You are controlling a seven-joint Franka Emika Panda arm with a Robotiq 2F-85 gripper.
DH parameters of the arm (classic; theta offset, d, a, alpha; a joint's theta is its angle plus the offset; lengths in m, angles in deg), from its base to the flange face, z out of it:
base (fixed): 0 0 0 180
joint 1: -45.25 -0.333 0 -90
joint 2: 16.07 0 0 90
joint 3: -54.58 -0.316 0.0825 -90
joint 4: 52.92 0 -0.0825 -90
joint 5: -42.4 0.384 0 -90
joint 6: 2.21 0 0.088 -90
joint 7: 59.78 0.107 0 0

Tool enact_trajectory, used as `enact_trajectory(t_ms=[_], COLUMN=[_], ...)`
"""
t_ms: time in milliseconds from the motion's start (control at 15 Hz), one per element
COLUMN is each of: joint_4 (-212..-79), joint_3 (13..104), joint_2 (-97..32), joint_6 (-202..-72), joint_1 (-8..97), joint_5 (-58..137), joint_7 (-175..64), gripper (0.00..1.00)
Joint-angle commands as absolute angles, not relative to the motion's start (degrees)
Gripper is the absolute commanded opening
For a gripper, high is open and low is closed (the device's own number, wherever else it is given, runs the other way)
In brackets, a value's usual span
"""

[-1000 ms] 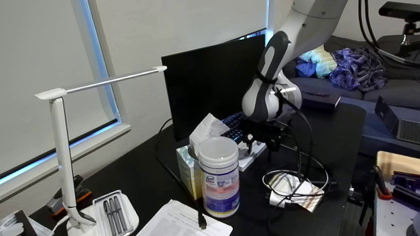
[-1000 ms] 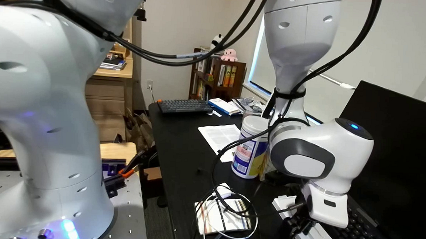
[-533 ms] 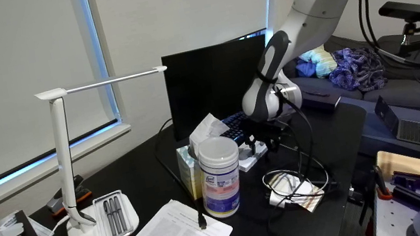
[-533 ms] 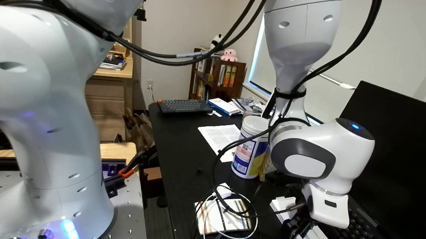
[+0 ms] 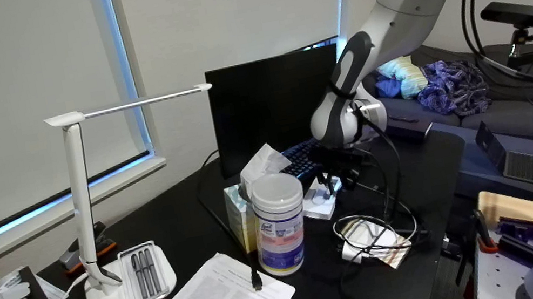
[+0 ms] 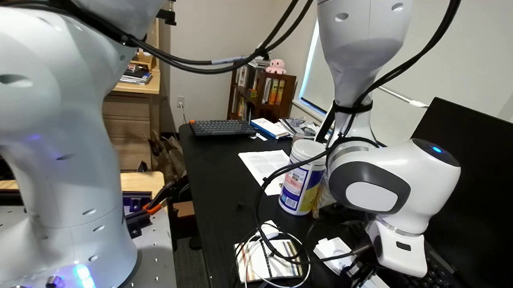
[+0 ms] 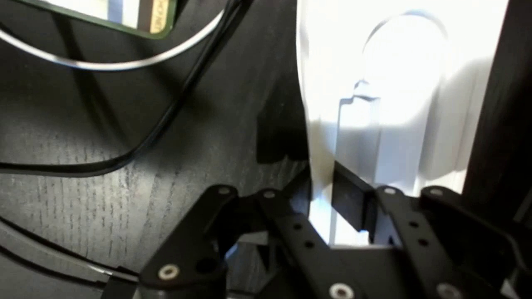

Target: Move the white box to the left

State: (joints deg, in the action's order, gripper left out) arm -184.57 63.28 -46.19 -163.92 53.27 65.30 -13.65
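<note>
And your hand [image 7: 322,182] pinches the white box [image 7: 395,124] by one wall | grip's on! | leftward placing, release likely remain

In an exterior view, my arm [image 5: 395,21] slopes toward eight o'clock down to the wrist [image 5: 344,122]; in the wrist view, my gripper [image 7: 322,178] points to twelve, its fingers [image 7: 351,197] nearly meeting, a slim gap between.

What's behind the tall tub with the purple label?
In an exterior view, a tissue box with tissue sticking up stands behind the tub; the white box shows past the tub's right edge. Whatever the tub covers, including the tissue box's lower right, is hidden.
</note>
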Motion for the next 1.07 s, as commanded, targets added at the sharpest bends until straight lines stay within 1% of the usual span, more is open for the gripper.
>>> enact_trajectory(t_ms=[0,67,400,733,867,1000], joint_4=[-190.6,-191.8,-198.1,-206.0,-209.0,-210.1], joint_3=[64.4,64.4,67.4,67.8,66.7,64.8], joint_2=[-39.0,-37.3,-30.5,-26.0,-24.1,-21.4], joint_6=[-161.1,-160.1,-156.7,-158.6,-160.6,-159.6], joint_1=[54.0,54.6,53.9,53.4,54.0,56.0], joint_5=[64.6,64.7,61.7,56.3,55.9,61.1], joint_7=[-18.1,-19.6,-25.3,-35.3,-40.4,-46.5], gripper=[0.02,0.00,0.04,0.03,0.03,0.03])
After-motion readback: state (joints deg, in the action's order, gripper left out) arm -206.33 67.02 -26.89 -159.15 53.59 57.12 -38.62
